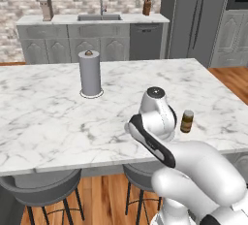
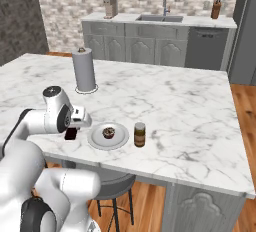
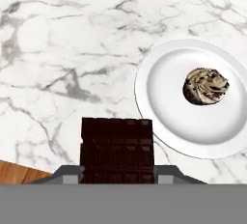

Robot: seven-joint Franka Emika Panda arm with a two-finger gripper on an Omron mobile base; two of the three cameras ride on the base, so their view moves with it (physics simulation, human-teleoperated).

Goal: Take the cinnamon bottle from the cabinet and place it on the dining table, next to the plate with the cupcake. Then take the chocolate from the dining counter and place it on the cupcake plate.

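Gripper (image 3: 117, 175) clamped on chocolate (image 3: 117, 148), plate (image 3: 166, 107) with cupcake (image 3: 205, 86) just beside

The white Franka arm with dark joints (image 2: 30, 126) is folded over pretty tight, elbow bent, wrist reaching low out over the near edge of the counter. Its two-finger gripper (image 2: 71, 133) points down, and in the hand view the dark fingertips (image 3: 67, 174) sit clamped on either side of a dark brown segmented chocolate bar (image 3: 116, 149).
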